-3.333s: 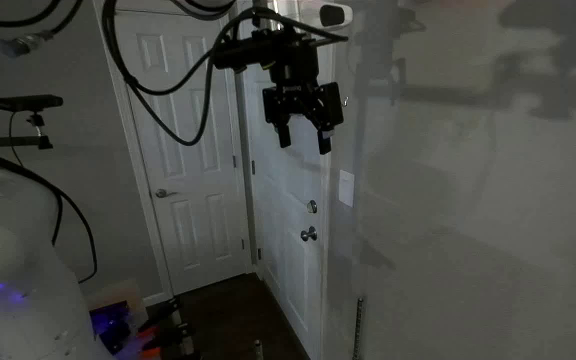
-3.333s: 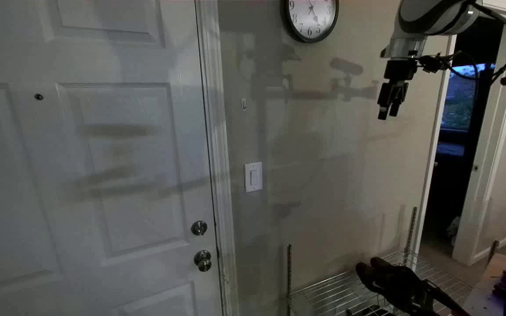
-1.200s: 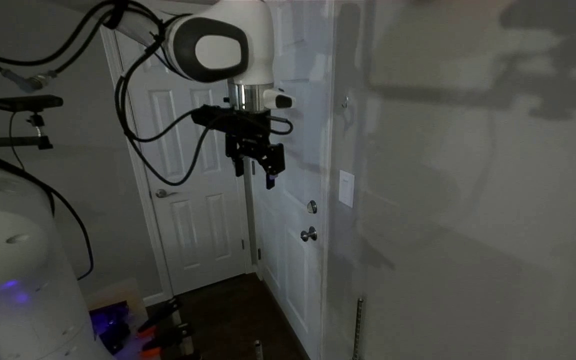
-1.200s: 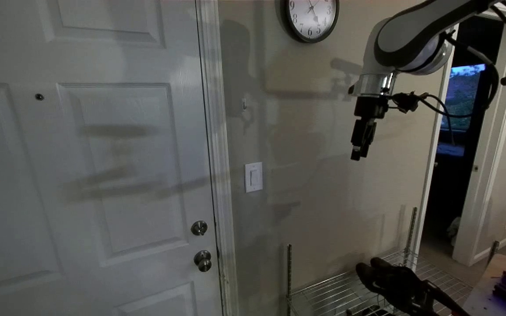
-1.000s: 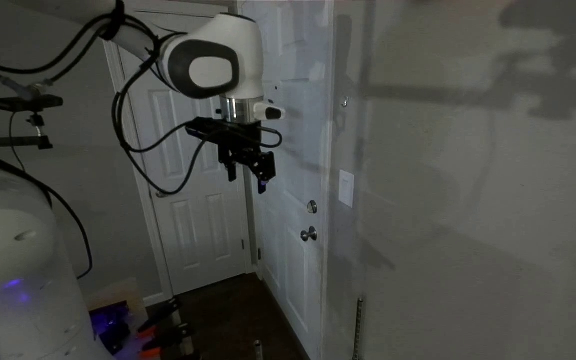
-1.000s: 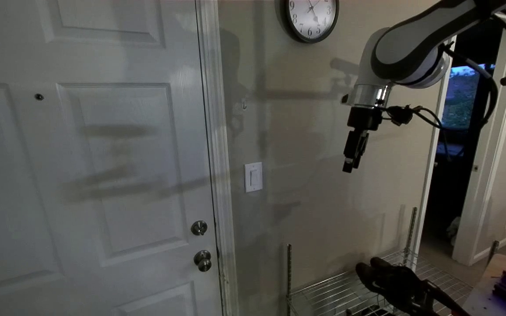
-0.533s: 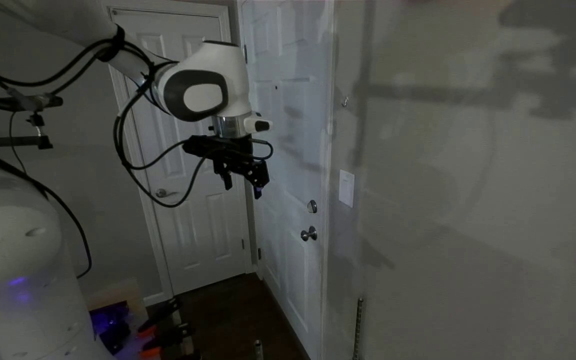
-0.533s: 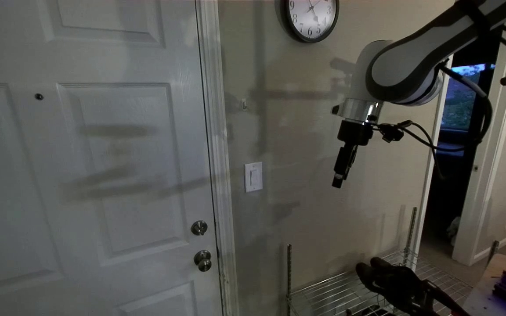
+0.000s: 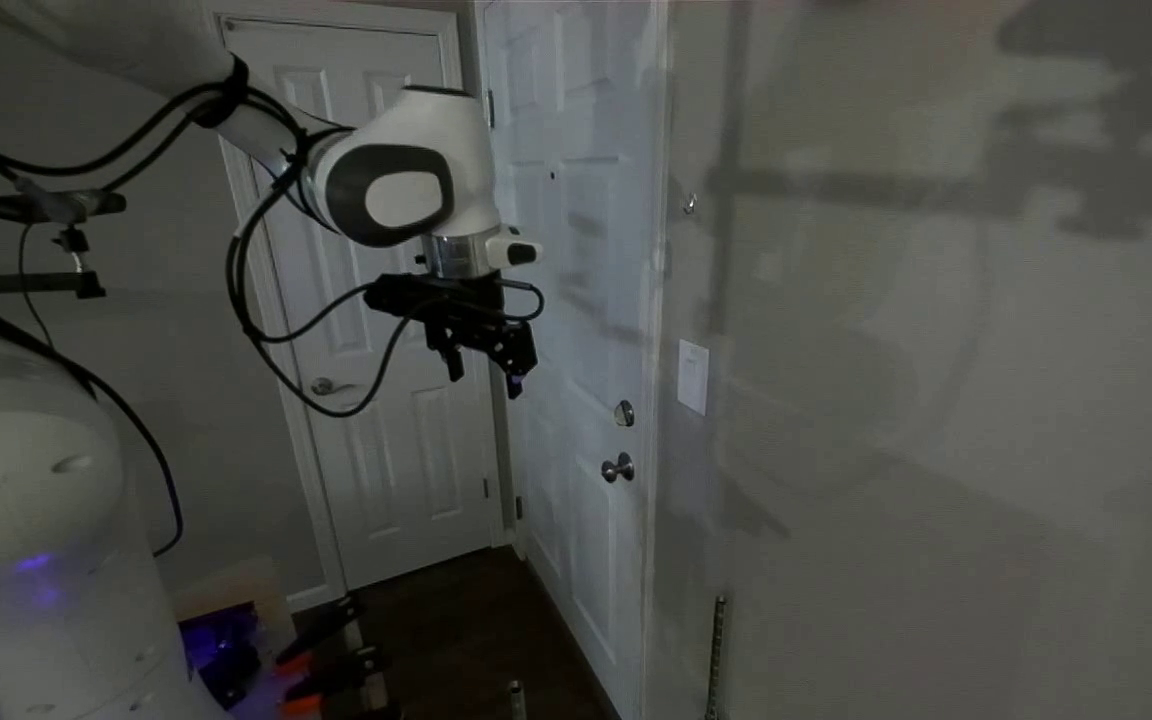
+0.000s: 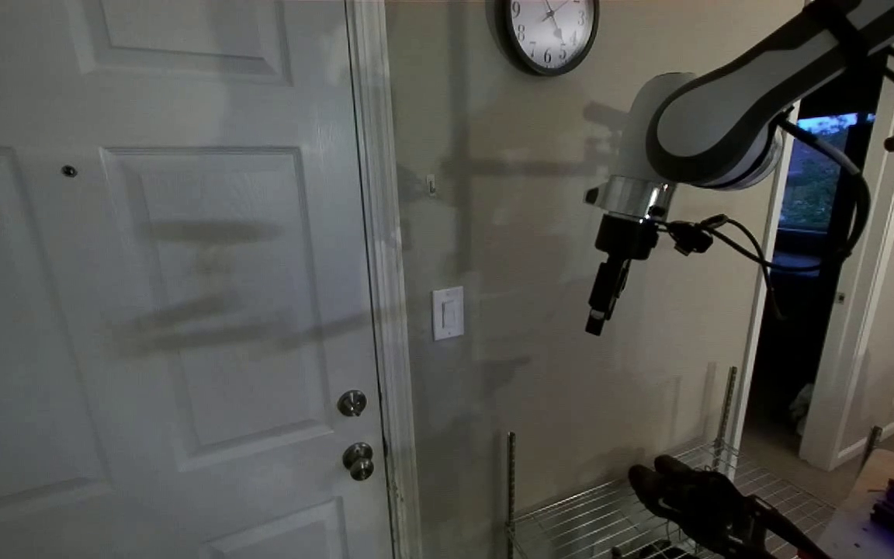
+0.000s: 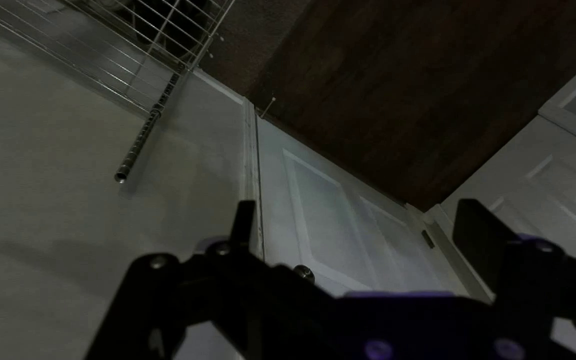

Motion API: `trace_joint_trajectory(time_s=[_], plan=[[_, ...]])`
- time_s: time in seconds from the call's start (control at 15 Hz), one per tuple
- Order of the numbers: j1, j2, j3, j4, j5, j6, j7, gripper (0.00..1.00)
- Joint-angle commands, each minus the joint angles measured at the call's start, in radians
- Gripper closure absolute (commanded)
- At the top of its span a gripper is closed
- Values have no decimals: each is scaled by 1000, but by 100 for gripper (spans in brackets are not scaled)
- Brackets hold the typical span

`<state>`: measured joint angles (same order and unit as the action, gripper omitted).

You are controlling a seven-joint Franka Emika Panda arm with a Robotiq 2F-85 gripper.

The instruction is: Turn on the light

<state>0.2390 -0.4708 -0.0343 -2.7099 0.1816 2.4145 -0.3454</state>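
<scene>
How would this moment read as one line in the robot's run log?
goal: light on | hand: open, empty, pointing down | switch: on wall beside door, hand apart from it | next: probably reach for switch

Switch (image 10: 448, 314) too small for me to read in both exterior views
The top edge crops the clock (image 10: 550, 39) in an exterior view; my gripper (image 11: 357, 204) partly hides the door knob (image 11: 304, 271) in the wrist view
</scene>
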Motion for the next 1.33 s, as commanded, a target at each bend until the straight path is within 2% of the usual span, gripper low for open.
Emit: trace_joint_trajectory(time_s=[0.0, 0.33, 0.53, 0.8, 1.07, 1.27], plan=[[32, 76, 60, -41, 26, 168, 46, 0], [109, 277, 113, -11, 81, 434, 112, 0], [97, 403, 146, 37, 59, 573, 179, 0], [29, 557, 171, 135, -25, 695, 293, 0], [100, 679, 27, 251, -124, 725, 413, 0], [183, 757, -94, 349, -169, 726, 488, 0]])
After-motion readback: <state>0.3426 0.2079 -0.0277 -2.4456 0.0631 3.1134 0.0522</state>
